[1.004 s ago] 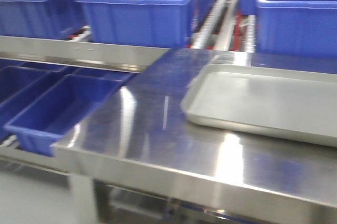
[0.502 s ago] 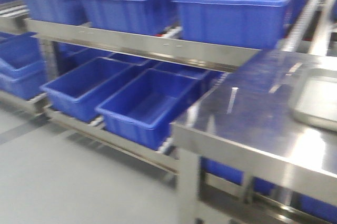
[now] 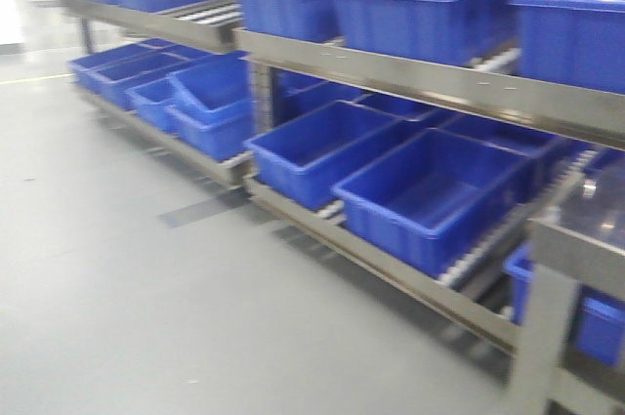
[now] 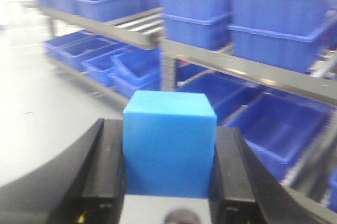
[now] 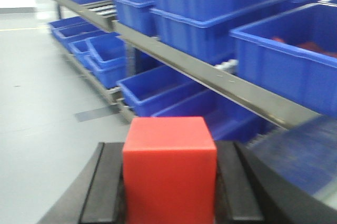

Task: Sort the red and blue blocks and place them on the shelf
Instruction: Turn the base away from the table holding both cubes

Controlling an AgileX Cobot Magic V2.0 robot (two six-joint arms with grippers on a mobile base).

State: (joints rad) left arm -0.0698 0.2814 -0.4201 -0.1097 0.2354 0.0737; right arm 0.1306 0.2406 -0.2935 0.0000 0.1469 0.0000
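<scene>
Quick status from my end. My left gripper (image 4: 167, 130) is clamped on the blue block (image 4: 169, 147), with one black finger pressed against each side and the cube sitting upright between them. Same deal on the other arm: my right gripper (image 5: 168, 153) is squeezed onto the red block (image 5: 169, 174), fingers flat against its left and right faces. So both blocks are in my grippers, up in the air and not on anything.

The shelf (image 3: 430, 78) runs across in front of me, going off into the distance on the left. It has a brushed-metal front rail along the upper level and another one low down near the floor (image 3: 127, 278). Both levels are packed with big blue bins (image 3: 430, 195). The upper ones sit side by side, and a couple look stacked. The lower ones sit open-topped on white rollers (image 3: 469, 264) that poke out below their front edges. One bin further left on the lower level sits tilted on top of the others.

The corner of the steel table (image 3: 576, 249) just peeks in at the right edge of the front view, right beside the lower bins.

Everything's a bit blurry, so I can't make out finer detail on the rails. The floor is plain light grey.
</scene>
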